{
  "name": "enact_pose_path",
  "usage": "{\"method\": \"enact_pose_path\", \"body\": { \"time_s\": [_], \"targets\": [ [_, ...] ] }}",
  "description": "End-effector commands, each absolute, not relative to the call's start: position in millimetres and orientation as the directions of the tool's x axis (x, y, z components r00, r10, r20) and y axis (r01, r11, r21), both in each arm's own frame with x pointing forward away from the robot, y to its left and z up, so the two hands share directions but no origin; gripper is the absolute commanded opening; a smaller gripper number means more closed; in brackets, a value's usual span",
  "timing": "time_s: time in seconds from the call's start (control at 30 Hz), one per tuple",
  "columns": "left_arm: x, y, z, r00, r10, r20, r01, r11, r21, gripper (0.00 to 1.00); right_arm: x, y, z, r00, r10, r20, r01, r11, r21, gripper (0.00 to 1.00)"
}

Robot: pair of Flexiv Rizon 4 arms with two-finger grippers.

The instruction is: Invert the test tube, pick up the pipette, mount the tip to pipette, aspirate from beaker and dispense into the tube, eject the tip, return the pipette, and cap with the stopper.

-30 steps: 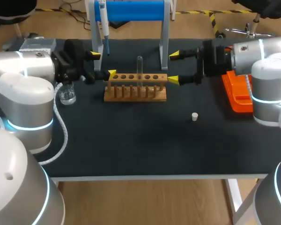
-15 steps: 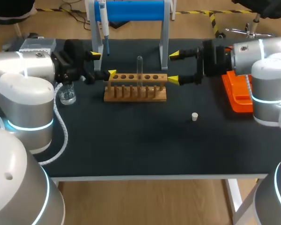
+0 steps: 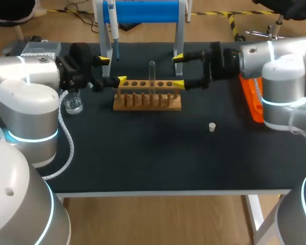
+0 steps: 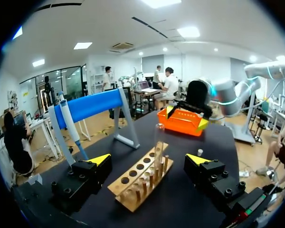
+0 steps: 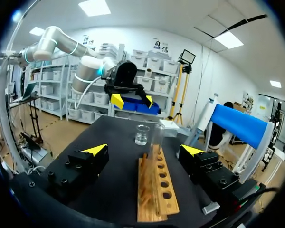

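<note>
At the middle of the wooden rack [image 3: 148, 99], the test tube [image 3: 152, 71] is seated upside down, ungripped. The right gripper [image 3: 178, 70], fingers apart, has been advanced to the rack's end, so inversion is judged imminent. The left gripper [image 3: 112, 70], likewise spread, is unmoved.

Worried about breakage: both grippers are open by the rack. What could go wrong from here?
The right gripper is open at the end of the wooden rack; a misaligned approach might nudge it and topple the upside-down test tube. The left gripper is open at the other end; both reaching in might collide.
</note>
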State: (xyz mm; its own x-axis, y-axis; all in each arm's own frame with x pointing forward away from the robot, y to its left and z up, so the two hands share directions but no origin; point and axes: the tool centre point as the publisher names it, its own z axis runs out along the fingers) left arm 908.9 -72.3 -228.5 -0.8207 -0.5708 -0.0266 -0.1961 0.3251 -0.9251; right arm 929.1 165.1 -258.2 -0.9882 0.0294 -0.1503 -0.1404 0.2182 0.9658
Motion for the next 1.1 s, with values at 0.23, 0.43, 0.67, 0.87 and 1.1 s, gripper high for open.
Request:
{"method": "enact_pose_path", "body": {
  "time_s": [0.23,0.43,0.67,0.87,1.1],
  "targets": [
    [909,-72,-229,-0.820,-0.572,-0.027,-0.195,0.324,-0.926,1.00,964,194,-273,-0.996,-0.060,-0.068,-0.075,0.122,0.990,1.00],
    [909,-72,-229,-0.820,-0.572,-0.027,-0.195,0.324,-0.926,1.00,971,203,-271,-0.995,-0.085,-0.060,-0.064,0.048,0.997,1.00],
    [909,-72,-229,-0.820,-0.572,-0.027,-0.195,0.324,-0.926,1.00,965,213,-270,-0.991,-0.127,-0.052,-0.055,0.022,0.998,1.00],
    [909,-72,-229,-0.820,-0.572,-0.027,-0.195,0.324,-0.926,1.00,959,218,-272,-0.990,-0.141,-0.029,-0.031,0.013,0.999,1.00],
    [909,-72,-229,-0.820,-0.572,-0.027,-0.195,0.324,-0.926,1.00,953,225,-274,-0.990,-0.139,0.007,0.005,0.015,1.000,1.00]
  ]
}}
